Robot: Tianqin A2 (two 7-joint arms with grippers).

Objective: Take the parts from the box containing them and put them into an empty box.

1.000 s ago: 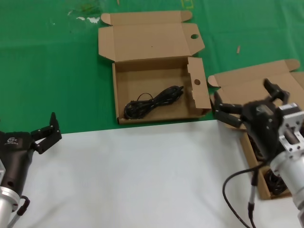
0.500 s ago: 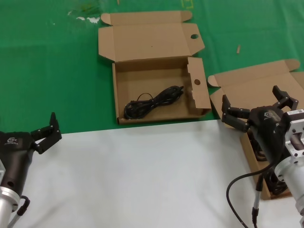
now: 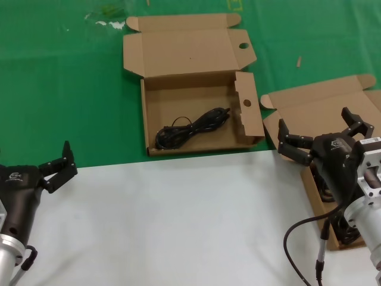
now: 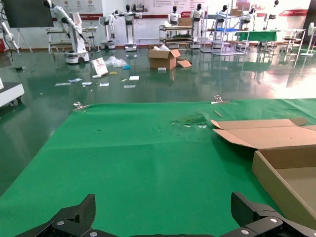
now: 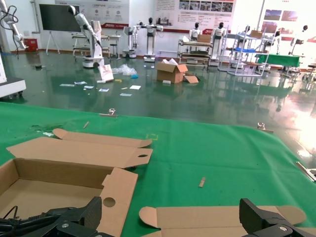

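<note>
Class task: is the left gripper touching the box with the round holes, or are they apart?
Apart. The head view shows green cloth between the left gripper, near the white sheet's edge, and the box with holes.

Hardly any lettering can be read. The left gripper (image 3: 58,165), at the near left, carries a small white logo mark on its black housing, too small to make out. In the wrist views, red and white banners (image 5: 195,7) hang on the far wall of the hall, their writing unreadable. The boxes bear no print
</note>
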